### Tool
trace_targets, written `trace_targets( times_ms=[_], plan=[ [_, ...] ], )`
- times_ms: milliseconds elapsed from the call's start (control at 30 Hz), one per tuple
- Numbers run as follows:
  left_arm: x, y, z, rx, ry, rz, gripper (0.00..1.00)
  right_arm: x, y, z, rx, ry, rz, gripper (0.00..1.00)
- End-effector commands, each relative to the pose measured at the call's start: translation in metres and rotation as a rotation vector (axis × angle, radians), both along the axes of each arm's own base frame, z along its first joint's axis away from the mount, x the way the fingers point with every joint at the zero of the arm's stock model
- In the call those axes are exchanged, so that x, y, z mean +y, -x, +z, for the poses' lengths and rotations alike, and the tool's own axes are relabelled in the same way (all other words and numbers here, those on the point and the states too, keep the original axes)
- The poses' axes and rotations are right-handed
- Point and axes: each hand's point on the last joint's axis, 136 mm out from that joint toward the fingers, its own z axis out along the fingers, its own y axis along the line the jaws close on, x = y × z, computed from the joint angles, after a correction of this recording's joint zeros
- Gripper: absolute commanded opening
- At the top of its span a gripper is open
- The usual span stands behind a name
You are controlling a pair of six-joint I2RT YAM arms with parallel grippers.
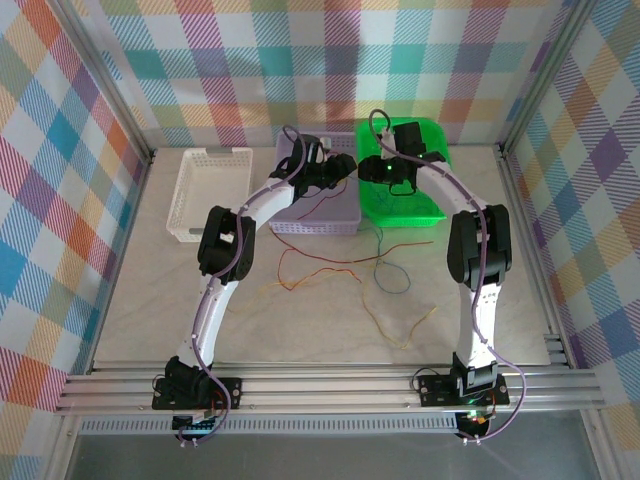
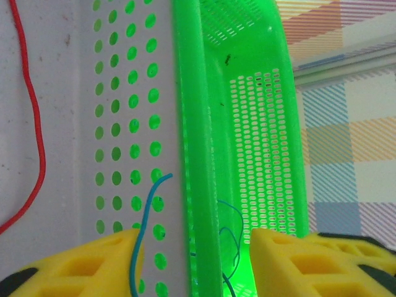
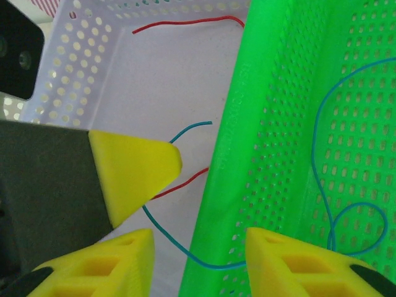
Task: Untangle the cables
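The work cell is a pale bench (image 1: 150, 320) enclosed by plaid walls. A white basket (image 1: 205, 195), a lavender basket (image 1: 310, 222) and a green basket (image 1: 425, 205) stand along its far edge. Most of the cables (image 1: 325, 262) lie loose on the bench just in front of the baskets, with red, yellow-orange and blue strands crossing one another. One blue cable (image 3: 317, 142) is draped over the wall between the lavender and green baskets: its end lies in the lavender basket and the rest loops inside the green one. A red cable (image 3: 185, 23) lies on the lavender basket's floor.

Both arms meet over that wall. The left gripper (image 2: 198, 266) has its fingers apart, above the green wall. The right gripper (image 3: 198, 260) also has its fingers spread and grips nothing; the blue cable passes between them.

CAUTION:
- If you close either pair of fingers here, they will likely pinch at most the cable, not the basket wall.
- The two grippers sit very near each other, so a small sideways move risks a collision.
- A strand this thin may slip from the pads.
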Motion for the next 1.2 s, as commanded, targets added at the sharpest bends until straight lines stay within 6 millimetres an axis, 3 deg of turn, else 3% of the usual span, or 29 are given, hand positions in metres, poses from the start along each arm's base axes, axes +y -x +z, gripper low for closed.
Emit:
trace_targets(
  times_ms=[0, 200, 300, 533, 767, 933, 1167],
  plan=[
    [0.002, -0.003, -0.001, 0.006, 0.037, -0.006, 0.41, 0.005, 0.005, 0.036, -0.079, -0.028, 0.019, 0.43],
    [0.004, -0.001, 0.005, -0.004, 0.027, -0.013, 0.12, -0.014, 0.011, 0.048, -0.109, 0.021, -0.062, 0.44],
    [0.005, -0.001, 0.014, -0.018, 0.021, -0.016, 0.00, -0.030, 0.018, 0.057, -0.130, 0.035, -0.123, 0.49],
    [-0.012, 0.001, 0.064, -0.127, -0.021, -0.061, 0.00, -0.056, 0.047, 0.070, -0.169, 0.004, -0.218, 0.55],
    [-0.049, 0.020, 0.114, -0.322, -0.118, -0.138, 0.00, -0.059, 0.079, 0.073, -0.193, -0.079, -0.237, 0.58],
    [-0.083, 0.036, 0.107, -0.369, -0.169, -0.215, 0.00, -0.062, 0.104, 0.077, -0.213, -0.143, -0.252, 0.58],
    [-0.111, 0.035, 0.061, -0.360, -0.184, -0.220, 0.00, -0.068, 0.149, 0.097, -0.276, -0.205, -0.238, 0.59]
  ],
)
